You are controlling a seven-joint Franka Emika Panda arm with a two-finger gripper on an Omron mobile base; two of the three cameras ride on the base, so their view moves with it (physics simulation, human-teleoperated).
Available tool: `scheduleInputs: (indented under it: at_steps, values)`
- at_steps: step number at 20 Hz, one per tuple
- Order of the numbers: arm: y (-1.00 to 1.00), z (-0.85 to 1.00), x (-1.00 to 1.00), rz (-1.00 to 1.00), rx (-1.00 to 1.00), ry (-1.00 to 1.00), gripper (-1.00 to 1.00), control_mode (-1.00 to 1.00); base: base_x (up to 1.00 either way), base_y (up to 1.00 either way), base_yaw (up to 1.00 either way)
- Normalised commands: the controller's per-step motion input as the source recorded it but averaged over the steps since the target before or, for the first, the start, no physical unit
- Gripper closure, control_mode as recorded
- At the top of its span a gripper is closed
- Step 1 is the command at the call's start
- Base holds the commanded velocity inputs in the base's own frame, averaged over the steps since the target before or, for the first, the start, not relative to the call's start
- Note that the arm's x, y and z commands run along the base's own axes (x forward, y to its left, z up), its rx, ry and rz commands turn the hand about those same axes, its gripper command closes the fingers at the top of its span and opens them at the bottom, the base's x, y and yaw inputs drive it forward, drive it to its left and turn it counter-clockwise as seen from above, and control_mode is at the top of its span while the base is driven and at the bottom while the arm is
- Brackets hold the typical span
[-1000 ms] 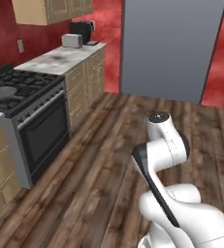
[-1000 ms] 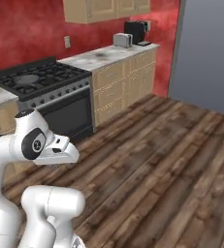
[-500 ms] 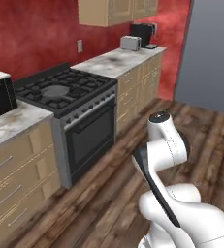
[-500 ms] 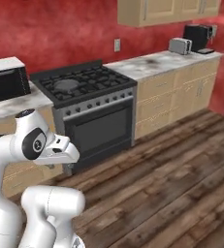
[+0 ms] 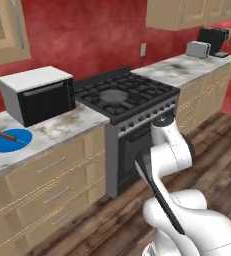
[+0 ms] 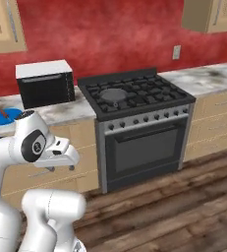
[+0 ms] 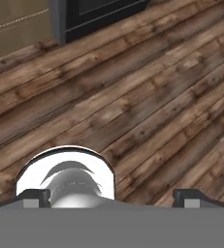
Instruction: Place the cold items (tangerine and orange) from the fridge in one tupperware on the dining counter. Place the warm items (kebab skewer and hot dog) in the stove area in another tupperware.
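Hand (image 7: 111, 196) spread wide, nothing in it, aimed down at the wood floor (image 7: 147, 97) just in front of the stove (image 6: 137, 128). Off to the left on the counter (image 5: 52, 131): microwave (image 5: 37, 95), then a blue plate (image 5: 9, 140) carrying the kebab skewer (image 5: 8, 136). Toaster (image 5: 197, 49) way down the far end.

We stand in a home kitchen: a gas stove (image 5: 124, 97), microwave (image 5: 37, 95), toaster (image 5: 197, 49), marble counter (image 5: 62, 127), wood cabinets (image 5: 47, 182), plank floor (image 7: 133, 97).
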Motion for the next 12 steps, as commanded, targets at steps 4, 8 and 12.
scheduleInputs:
  at_steps: [4,8,12]
  values:
    - [0.00,0.00,0.00,0.00,0.00,0.00,-1.00,1.00,0.57,0.01,0.39]
    - [0.00,0.00,0.00,0.00,0.00,0.00,-1.00,1.00,0.43,0.07,0.37]
    - [0.00,0.00,0.00,0.00,0.00,0.00,-1.00,1.00,0.33,0.07,0.41]
